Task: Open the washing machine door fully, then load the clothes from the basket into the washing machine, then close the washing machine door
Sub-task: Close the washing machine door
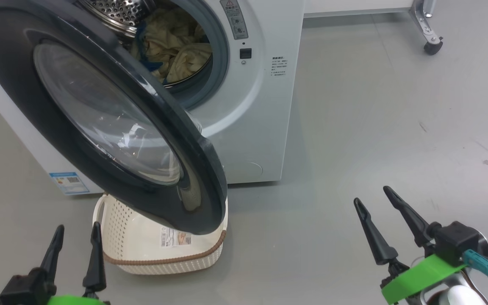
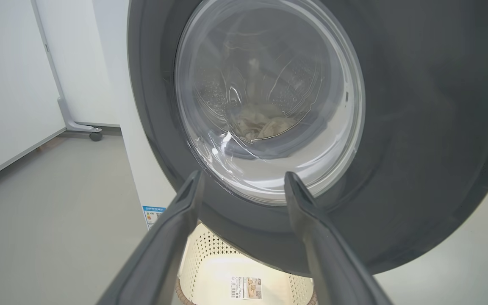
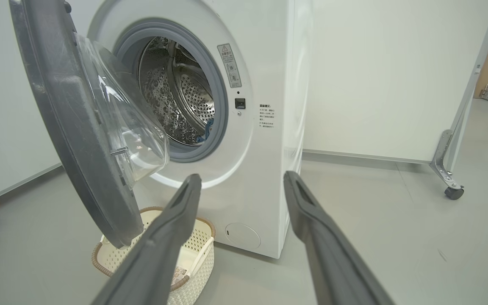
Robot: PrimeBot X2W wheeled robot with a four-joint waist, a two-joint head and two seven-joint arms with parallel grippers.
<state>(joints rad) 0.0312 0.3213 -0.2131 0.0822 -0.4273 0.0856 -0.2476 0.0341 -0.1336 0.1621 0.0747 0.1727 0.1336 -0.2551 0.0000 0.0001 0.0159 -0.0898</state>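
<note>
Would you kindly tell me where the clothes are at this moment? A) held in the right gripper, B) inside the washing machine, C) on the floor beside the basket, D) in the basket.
B: the cream-yellow clothes lie bunched inside the open washing machine, and the part of the basket that can be seen has no fabric in it.

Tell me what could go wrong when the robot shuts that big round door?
1. A blue bit of the clothes lies close to the grey seal; it might get pinched as the washing machine door shuts.
2. The basket sits right under the door's lower edge, so the swinging door may bump it.
3. The rim looks glossy; the open left gripper could slip when pushing.
</note>
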